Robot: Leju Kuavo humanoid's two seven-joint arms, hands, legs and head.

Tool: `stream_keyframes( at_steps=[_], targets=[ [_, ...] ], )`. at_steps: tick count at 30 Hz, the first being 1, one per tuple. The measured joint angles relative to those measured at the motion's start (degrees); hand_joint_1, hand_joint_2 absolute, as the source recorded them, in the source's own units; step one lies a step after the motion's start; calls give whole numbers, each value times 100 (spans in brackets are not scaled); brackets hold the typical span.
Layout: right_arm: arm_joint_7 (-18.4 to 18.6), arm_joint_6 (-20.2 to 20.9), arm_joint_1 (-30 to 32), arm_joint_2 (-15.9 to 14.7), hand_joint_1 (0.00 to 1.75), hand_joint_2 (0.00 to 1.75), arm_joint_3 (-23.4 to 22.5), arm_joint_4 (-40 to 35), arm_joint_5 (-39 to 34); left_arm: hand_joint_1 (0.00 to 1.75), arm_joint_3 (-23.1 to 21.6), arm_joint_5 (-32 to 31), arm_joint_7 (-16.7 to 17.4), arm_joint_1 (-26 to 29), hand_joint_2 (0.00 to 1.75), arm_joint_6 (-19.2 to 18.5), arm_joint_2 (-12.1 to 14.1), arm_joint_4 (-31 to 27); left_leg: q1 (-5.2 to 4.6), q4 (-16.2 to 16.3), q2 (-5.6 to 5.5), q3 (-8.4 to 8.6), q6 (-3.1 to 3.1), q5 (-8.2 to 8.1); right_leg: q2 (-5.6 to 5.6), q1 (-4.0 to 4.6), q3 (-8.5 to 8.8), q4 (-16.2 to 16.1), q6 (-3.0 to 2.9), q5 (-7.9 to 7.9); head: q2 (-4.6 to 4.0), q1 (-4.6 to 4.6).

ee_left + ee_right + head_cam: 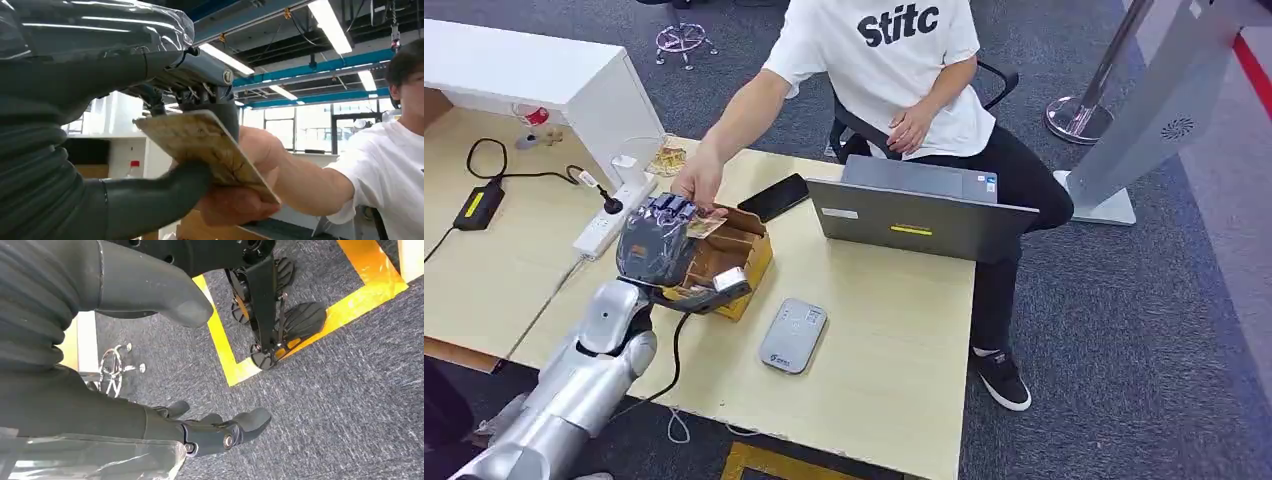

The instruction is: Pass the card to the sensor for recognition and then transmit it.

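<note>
Left hand (656, 245) pinches card (207, 145) between thumb and fingers (210, 97) above box (742, 262); person's hand (696, 186) at 12 o'clock grips far end. Sensor (793, 335) at 4 o'clock on bench (894, 340). Right hand (215, 432) hangs empty, fingers apart.

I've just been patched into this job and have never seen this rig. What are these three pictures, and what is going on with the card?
It is a humanoid robot with two silver arms and many-fingered hands. The head view looks down on a wooden table. On it lie a grey sensor, a cardboard box, a laptop and a phone. The left hand holds the card above the box, and a seated person's hand is gripping the card too. The left wrist view shows that shared grip close up. The right wrist view looks at the carpet; the right hand hangs there holding nothing.
</note>
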Motion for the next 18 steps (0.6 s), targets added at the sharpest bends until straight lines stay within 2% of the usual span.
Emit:
stream_keyframes(
  at_steps=[5,9,13,18],
  targets=[
    [0,2,-4,20,0,175,-9,0,20,175,83,284,-255,63,175,81,-50,-146,0,0,0,0,0,0,0,0,0,0,0,0,0,-2],
    [-4,2,-5,26,0,175,-24,0,44,175,90,563,-515,236,175,44,-199,-457,-1,0,1,0,0,0,0,-1,0,-1,0,0,0,-2],
    [-31,0,-10,37,0,175,-96,0,46,175,59,627,-575,533,175,-249,-480,-898,-2,0,0,0,1,-1,0,-2,0,-4,1,0,0,0],
    [-70,0,-9,70,0,175,-164,0,63,175,-185,745,-575,790,175,-605,-741,-1128,-3,1,0,0,2,-1,-1,-3,0,-5,1,0,0,-2]
  ],
)
